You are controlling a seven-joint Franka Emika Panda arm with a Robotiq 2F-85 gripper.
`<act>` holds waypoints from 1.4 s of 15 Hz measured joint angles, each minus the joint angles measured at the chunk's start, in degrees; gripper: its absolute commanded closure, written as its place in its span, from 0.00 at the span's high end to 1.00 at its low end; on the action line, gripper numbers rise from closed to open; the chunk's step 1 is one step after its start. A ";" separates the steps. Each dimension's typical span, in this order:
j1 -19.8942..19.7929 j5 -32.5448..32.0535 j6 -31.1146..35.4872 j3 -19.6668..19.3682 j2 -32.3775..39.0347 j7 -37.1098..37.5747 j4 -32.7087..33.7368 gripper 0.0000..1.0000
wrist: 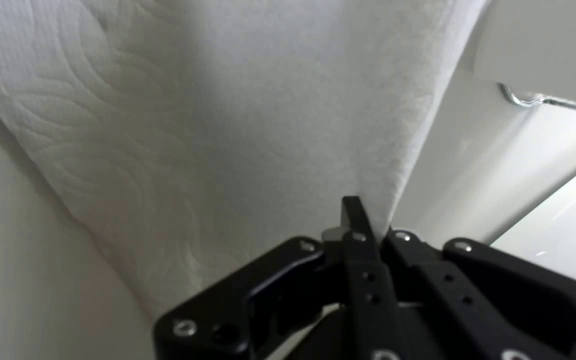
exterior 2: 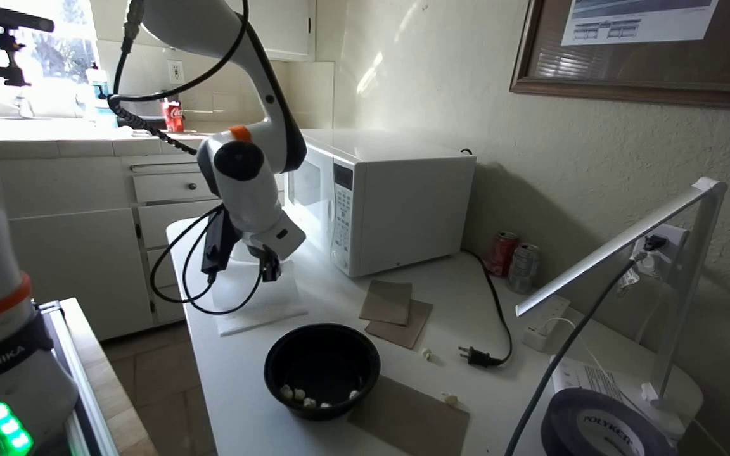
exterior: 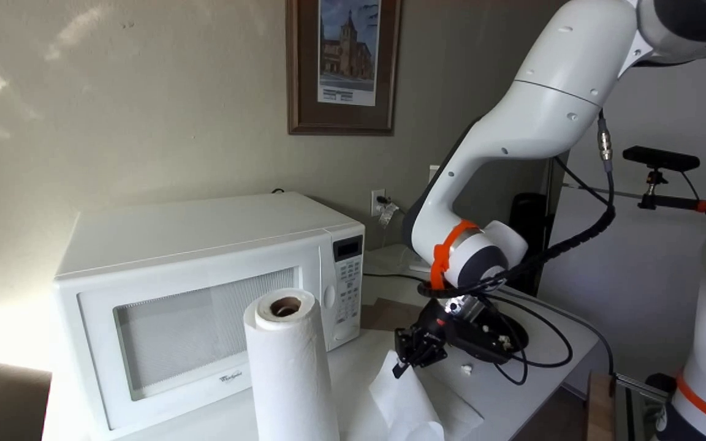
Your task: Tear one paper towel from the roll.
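White paper towel (exterior: pixel 403 398): here it is, one edge clamped in the tool (wrist: pixel 374 225), held above the bench (exterior: pixel 494 392) and beside the roll (exterior: pixel 292 380).
Grip: done, plainly.
Tear: can't call it! The roll runs out of frame at the bottom, so any join to the sheet is hidden; if it isn't free, a firm tug probably remains.
Sheet: thin, pliant, embossed with swirls up close in the wrist view, curling low down.
Core (exterior: pixel 285 306): hollow brown cardboard, ringed by an upright paper cylinder.
Microwave (exterior: pixel 285 254): smooth, hard, boxy, behind the roll.
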 measured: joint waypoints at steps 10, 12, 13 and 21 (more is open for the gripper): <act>2.61 -32.84 11.05 5.08 -9.20 17.32 -4.66 0.00; 2.51 -40.47 11.73 4.93 -10.50 21.89 -5.97 0.00; 2.34 -44.31 11.82 4.79 -11.22 24.38 -6.60 0.00; -1.44 -68.43 11.07 3.46 -14.33 39.50 -7.65 0.00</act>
